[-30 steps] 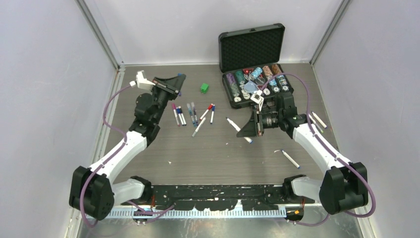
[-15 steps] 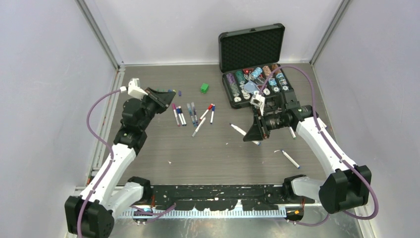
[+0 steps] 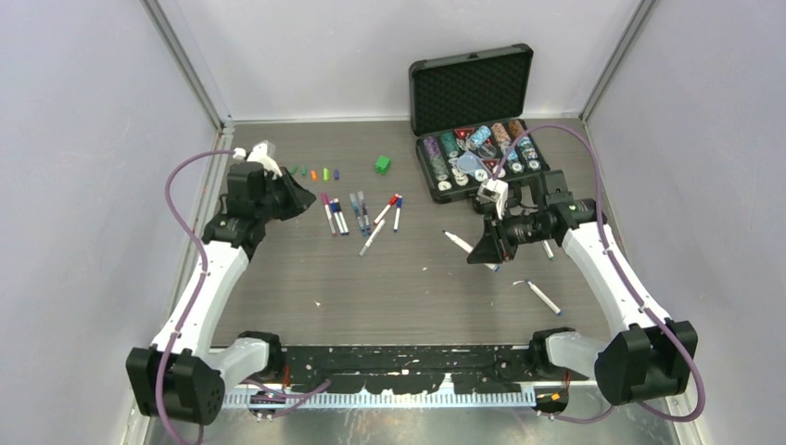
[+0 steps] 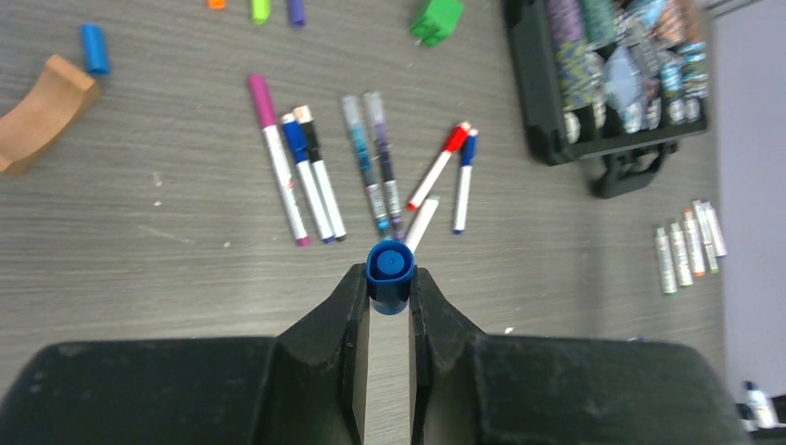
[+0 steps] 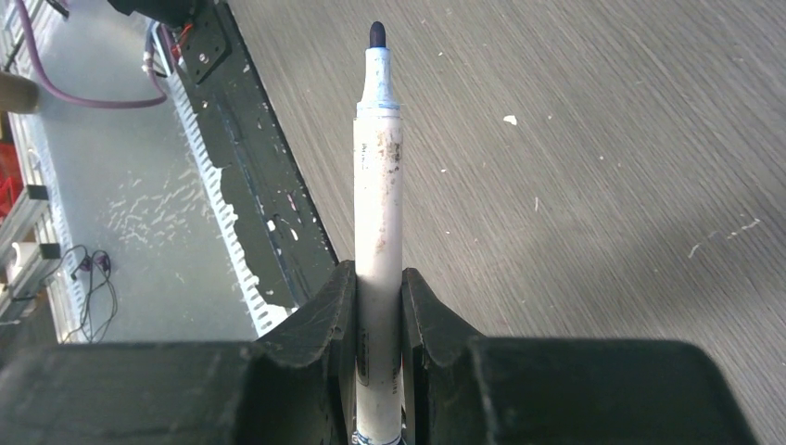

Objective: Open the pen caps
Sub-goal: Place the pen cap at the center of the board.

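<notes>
Right wrist, right pincer point(image 5: 378, 273) clamping pen point(image 5: 378, 185), bare tip pointing straight outward, left pincer point(image 4: 388, 280) gripping blue cap point(image 4: 389, 265).

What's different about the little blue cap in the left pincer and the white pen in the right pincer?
The blue cap is short and stubby; the pen is long and slim. The cap is blue all over; the pen is smudgy white with a bare dark tip. Both sit pinched in a pincer: cap in the left pincer, pen in the right pincer.
</notes>
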`<state>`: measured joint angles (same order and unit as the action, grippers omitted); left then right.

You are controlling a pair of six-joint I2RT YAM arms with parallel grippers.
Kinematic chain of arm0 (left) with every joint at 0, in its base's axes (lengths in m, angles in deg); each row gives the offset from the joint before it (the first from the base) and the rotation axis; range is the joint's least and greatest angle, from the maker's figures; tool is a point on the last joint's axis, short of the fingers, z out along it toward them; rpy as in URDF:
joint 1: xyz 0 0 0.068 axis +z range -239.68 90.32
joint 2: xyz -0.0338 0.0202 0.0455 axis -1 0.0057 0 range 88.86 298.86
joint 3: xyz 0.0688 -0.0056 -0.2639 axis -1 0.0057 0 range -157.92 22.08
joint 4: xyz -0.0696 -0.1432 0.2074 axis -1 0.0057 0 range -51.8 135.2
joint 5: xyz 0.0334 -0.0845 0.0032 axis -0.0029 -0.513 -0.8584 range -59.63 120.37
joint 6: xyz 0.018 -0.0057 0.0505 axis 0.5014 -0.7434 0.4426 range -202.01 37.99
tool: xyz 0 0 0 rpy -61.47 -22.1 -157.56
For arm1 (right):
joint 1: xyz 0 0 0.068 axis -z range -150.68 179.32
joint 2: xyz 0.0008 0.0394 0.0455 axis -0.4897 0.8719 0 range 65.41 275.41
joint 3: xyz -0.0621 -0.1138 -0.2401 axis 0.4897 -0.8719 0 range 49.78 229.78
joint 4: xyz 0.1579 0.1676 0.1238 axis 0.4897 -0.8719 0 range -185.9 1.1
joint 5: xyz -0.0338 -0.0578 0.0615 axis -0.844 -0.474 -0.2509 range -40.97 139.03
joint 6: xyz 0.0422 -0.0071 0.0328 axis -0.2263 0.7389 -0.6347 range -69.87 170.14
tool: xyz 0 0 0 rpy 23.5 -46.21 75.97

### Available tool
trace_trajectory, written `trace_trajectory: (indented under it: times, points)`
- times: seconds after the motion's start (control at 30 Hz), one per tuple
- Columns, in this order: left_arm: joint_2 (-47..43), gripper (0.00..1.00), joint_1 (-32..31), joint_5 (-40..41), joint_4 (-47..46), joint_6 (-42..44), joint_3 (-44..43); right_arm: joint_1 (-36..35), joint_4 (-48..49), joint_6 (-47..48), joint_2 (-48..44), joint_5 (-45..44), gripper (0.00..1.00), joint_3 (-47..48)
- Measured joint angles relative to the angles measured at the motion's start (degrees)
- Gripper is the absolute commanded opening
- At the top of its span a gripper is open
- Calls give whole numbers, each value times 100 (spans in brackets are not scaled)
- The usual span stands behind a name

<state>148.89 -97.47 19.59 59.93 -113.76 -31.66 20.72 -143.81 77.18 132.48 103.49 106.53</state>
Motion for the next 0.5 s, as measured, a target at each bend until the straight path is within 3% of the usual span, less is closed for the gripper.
trace_trajectory:
  times: [0.5]
  points:
    - [1209,0,168,286,846,678,-518,280,-46,90,-197,-118,0,0]
